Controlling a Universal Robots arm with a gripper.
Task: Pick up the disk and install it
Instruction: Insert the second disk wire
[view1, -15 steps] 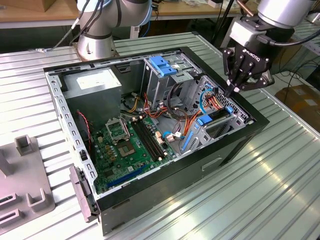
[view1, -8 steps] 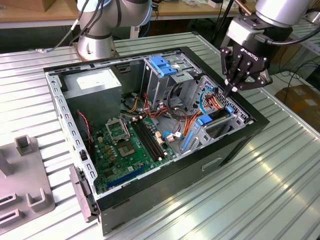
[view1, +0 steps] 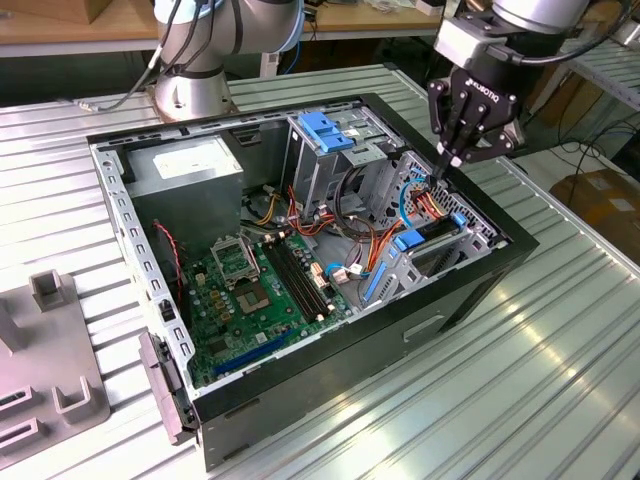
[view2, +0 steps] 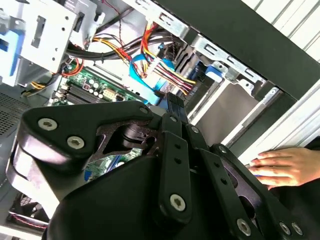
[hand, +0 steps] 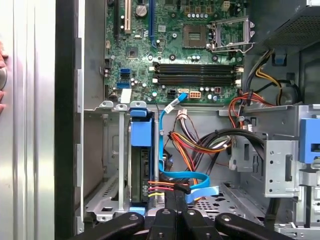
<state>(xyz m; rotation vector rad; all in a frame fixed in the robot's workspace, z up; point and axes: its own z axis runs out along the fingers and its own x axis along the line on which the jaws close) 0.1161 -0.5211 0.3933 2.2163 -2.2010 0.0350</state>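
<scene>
Disk sits in its slot, pincer just above it

Pincer (view1: 447, 163) hangs over the open computer case (view1: 470, 290), at the corner nearest the exterior view's right. Its two black fingers (view1: 455, 135) are pressed close together, and their tips point down at the bunch of red, yellow and blue wires (view1: 425, 200). The pincer holds nothing. In the second wrist view the pincer (view2: 170, 100) has its thin tip just beside the blue cable (view2: 145, 75).

The disk (view1: 435, 232) is in the case. It stands on its edge in the metal drive cage (view1: 425, 262) along the case's side wall, with blue plastic at its ends. In the first wrist view the disk (hand: 141, 170) looks like a dark slab with a blue cap on top, and red, yellow and black wires plug into its lower end. The pincer is near the disk but not touching it.

The green board (view1: 250, 290) lies flat on the floor of the case. A blue bracket (view1: 325, 130) sits on top of the tall metal cage near the far edge of the case.

The case rests on a ribbed metal bench (view1: 560, 360). A person's hand (view2: 287, 167) rests on the bench next to the case.
</scene>
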